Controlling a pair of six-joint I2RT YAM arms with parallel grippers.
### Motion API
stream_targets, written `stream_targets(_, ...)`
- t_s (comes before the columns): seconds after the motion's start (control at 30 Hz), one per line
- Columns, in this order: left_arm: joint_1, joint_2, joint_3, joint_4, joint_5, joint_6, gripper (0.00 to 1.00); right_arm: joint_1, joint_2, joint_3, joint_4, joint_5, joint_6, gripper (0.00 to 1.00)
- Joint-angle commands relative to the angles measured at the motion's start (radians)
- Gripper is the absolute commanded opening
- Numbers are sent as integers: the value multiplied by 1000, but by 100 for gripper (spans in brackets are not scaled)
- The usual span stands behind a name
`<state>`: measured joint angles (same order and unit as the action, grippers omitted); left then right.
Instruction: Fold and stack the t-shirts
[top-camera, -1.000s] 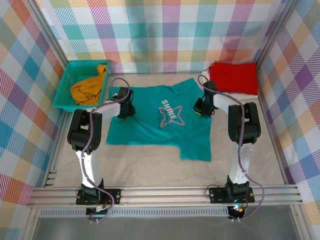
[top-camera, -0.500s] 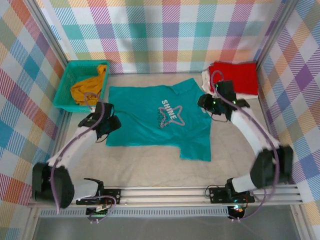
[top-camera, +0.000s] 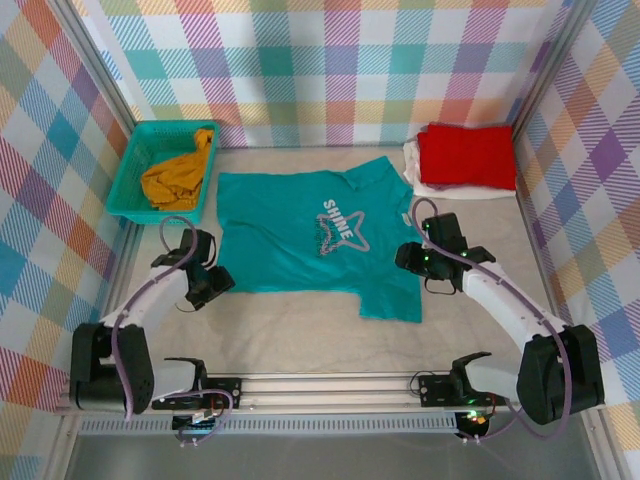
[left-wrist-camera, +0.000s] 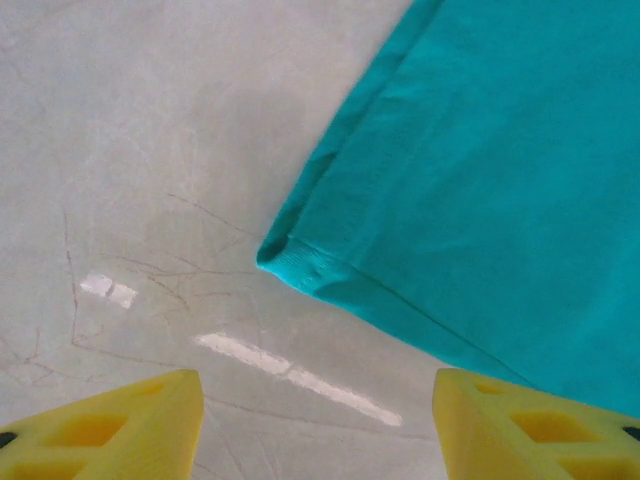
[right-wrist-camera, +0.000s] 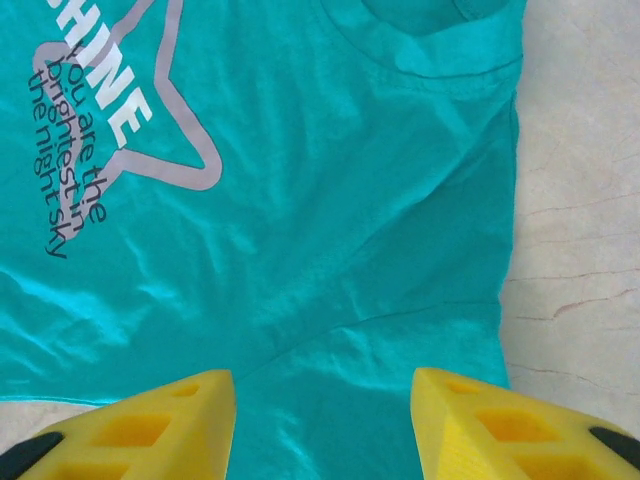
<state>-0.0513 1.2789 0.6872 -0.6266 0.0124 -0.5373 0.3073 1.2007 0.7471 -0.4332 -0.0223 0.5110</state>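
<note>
Left of centre, the left pincer (top-camera: 213, 283) stands spread and empty beside the lower-left hem corner of the teal tee (top-camera: 300, 240), which lies flat mid-frame; right of centre, the right pincer (top-camera: 411, 260) gapes empty over its edge

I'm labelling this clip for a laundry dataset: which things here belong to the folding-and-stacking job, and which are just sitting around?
Part of the job:
- teal SHINE t-shirt, spread flat on the table
- red t-shirt, folded, lying on the white t-shirt
- mustard-yellow t-shirt, bunched in the basket

Just lying about:
- teal mesh basket
- checked walls
</note>
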Motion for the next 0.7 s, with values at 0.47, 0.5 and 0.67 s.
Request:
stream_targets(0.47,62,249,70,167,45,64,53,6,-2,-31,31,-1,5,51)
stream_targets(0.5,61,245,75,159,45,63,53,7,-5,-33,31,-1,7,51)
stream_targets(0.67,51,174,96,120,60,50,54,7,-12,-34,23,8,10,51)
